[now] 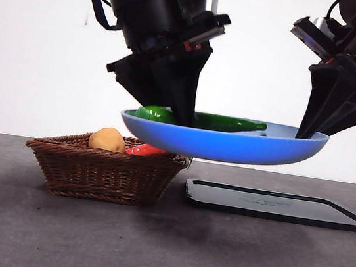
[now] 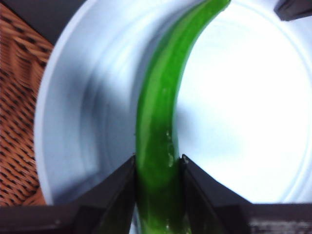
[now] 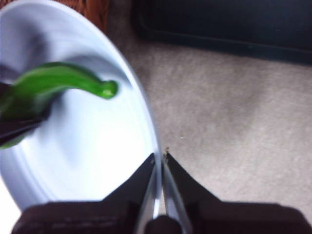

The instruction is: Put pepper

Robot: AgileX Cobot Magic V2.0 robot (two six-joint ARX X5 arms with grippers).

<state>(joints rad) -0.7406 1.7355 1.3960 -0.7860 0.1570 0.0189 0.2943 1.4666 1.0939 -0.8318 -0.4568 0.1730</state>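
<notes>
Nearest my low camera, the basket [image 1: 105, 171] is sitting on the tabletop [image 1: 160, 257], and I am seeing a potato [image 1: 107, 139] and a red vegetable [image 1: 146, 149] showing over its rim. Just beside it a dark tray [image 1: 280, 206] is lying flat.

Above both, I am holding a blue plate [image 1: 229, 144] clear of the tabletop. My right tool [image 3: 159, 161] is pinching the plate's rim, its two black jaws pressed on either side of the edge (the wrist view is showing this plainly).

My left tool [image 2: 158, 163] is coming down into the plate from above, its jaws clamped on the pepper [image 2: 158, 122] near its thick end. In the left wrist view the pepper is running away from the jaws in a gentle curve across the pale inside of the plate, with the basket's weave showing beyond the rim. From the front, the pepper is lying lengthwise just over the plate's rim, its tip pointing toward the right tool; whether it is touching the plate's floor I cannot tell.
</notes>
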